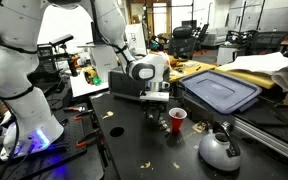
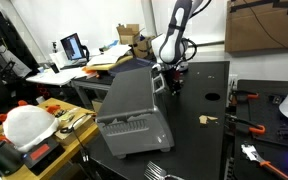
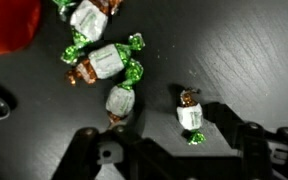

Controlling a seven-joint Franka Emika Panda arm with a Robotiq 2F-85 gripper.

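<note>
Several wrapped candies, white with green and brown twisted ends, lie on the black table [image 3: 234,60]. In the wrist view one candy [image 3: 190,117] lies between my open gripper's [image 3: 179,142] fingers. Another candy [image 3: 121,100] lies just by one finger, and a larger one [image 3: 104,62] and one more [image 3: 89,17] lie beyond it. A red cup [image 3: 9,25] stands at the top left corner. In both exterior views the gripper [image 1: 156,103] [image 2: 169,82] hangs low over the table, right beside the red cup [image 1: 177,119].
A silver kettle [image 1: 220,150] stands on the table near the cup. A blue-grey bin lid [image 1: 220,90] lies behind it. A grey toaster oven [image 2: 132,110] stands at the table's edge. Tools [image 2: 252,112] and scraps lie on the black tabletop.
</note>
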